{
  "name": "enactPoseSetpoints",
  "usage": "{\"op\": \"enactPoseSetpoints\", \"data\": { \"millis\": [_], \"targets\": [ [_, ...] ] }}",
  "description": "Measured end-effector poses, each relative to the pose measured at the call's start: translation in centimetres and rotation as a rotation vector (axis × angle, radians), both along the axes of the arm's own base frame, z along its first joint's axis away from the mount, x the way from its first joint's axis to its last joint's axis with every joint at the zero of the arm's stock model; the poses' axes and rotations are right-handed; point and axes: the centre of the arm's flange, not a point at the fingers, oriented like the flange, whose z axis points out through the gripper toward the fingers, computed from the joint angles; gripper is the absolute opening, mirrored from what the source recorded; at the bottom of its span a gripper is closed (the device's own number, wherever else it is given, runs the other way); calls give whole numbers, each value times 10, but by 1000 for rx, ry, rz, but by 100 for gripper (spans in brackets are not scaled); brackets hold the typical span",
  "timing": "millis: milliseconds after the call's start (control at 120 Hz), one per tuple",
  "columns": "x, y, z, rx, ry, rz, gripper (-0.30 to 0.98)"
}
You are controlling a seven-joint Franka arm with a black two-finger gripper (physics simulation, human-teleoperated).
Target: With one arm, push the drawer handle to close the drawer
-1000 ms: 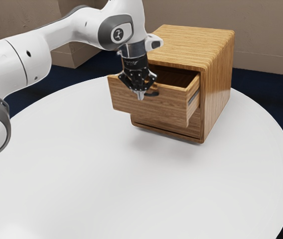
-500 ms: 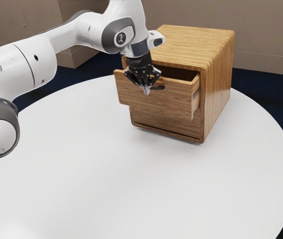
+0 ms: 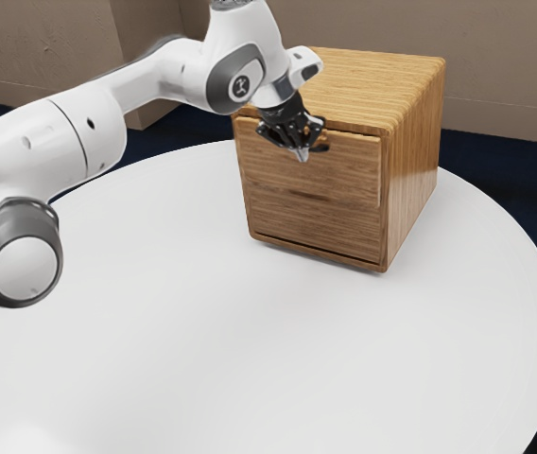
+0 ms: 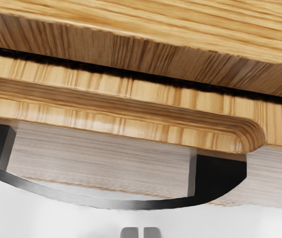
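Two fingertips together, our gripper [image 3: 302, 156] hangs by one handle [image 4: 220, 173] on one cabinet [image 3: 410, 180]; white table [image 3: 250, 359] beneath, brown walls [image 3: 505, 57] behind.

The location is an interior room of home or office type; which of the two cannot be determined. Indicators are the plain brown wall [image 3: 368, 24] with a baseboard [image 3: 510, 121] along its foot, a projecting wall corner [image 3: 112, 47] toward the exterior view's left, the dark blue floor [image 3: 500, 175], and the round white surface [image 3: 183, 369].
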Motion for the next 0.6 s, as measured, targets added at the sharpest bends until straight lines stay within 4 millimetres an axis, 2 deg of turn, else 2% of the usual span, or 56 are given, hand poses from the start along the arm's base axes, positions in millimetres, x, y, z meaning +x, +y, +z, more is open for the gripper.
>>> {"op": "enactPoseSetpoints", "data": {
  "millis": [108,233,267,342,400,450,483,533,600],
  "targets": [
    [8,6,-2,-3,-36,5,-10],
    [12,-2,-2,-18,-61,-9,-16],
    [11,-2,0,-23,-66,-12,-10],
    [-1,8,19,-6,-73,-8,-10],
    [-37,17,40,36,-44,-7,-10],
    [-88,15,70,80,-29,-13,-10],
    [-118,9,93,101,-26,-21,-7],
    [-166,-9,130,116,10,-46,4],
    [-211,-31,145,85,150,-76,19]
  ]
}}
